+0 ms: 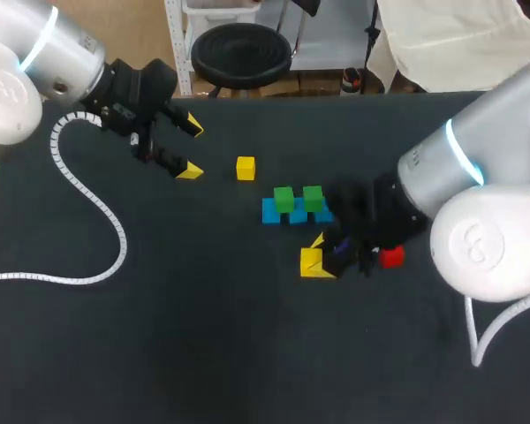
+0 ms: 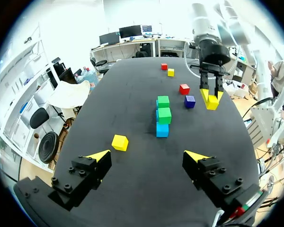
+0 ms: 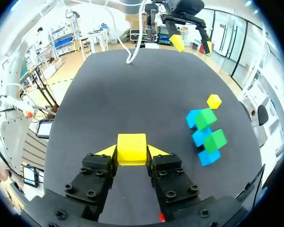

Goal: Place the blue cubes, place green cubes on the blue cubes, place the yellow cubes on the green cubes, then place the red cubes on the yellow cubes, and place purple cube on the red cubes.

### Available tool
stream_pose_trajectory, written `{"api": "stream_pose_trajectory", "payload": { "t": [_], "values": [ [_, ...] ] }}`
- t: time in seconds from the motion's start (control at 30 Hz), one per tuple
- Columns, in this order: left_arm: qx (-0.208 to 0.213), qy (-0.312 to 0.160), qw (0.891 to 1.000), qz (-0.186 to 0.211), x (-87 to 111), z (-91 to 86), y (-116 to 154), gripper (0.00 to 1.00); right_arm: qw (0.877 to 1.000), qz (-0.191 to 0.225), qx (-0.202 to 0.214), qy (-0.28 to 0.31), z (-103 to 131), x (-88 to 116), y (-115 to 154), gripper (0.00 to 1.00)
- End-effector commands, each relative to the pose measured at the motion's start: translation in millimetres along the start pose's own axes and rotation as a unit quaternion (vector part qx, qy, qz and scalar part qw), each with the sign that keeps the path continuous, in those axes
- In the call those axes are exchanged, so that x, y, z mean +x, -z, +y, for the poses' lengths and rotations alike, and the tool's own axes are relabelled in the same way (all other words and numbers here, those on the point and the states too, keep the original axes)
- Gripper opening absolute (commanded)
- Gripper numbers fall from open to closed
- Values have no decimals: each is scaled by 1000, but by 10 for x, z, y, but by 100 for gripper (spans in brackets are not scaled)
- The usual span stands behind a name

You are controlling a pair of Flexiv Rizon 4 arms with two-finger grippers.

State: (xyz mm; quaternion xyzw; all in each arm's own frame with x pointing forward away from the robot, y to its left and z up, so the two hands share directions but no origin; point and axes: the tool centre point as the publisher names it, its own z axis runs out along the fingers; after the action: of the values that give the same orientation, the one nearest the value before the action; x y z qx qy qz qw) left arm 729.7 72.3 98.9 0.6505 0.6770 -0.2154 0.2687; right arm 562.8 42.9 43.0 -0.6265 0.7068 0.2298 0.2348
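A robotics lab: the left arm (image 1: 37, 55) and the right arm (image 1: 490, 190), silver robot arms each trailing a coiled white cable (image 1: 95, 205), flank a black table (image 1: 159, 344) strewn with small coloured cubes (image 1: 246, 168)

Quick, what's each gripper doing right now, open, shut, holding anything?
Left gripper: open, holding nothing.
Right gripper: shut on a yellow cube.
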Motion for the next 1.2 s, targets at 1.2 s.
{"api": "stream_pose_trajectory", "payload": {
  "t": [1.2],
  "values": [
    [1,-1,1000,0,3,11,2,100,999,-6,24,22,-220,-126,598,0]
  ]
}}
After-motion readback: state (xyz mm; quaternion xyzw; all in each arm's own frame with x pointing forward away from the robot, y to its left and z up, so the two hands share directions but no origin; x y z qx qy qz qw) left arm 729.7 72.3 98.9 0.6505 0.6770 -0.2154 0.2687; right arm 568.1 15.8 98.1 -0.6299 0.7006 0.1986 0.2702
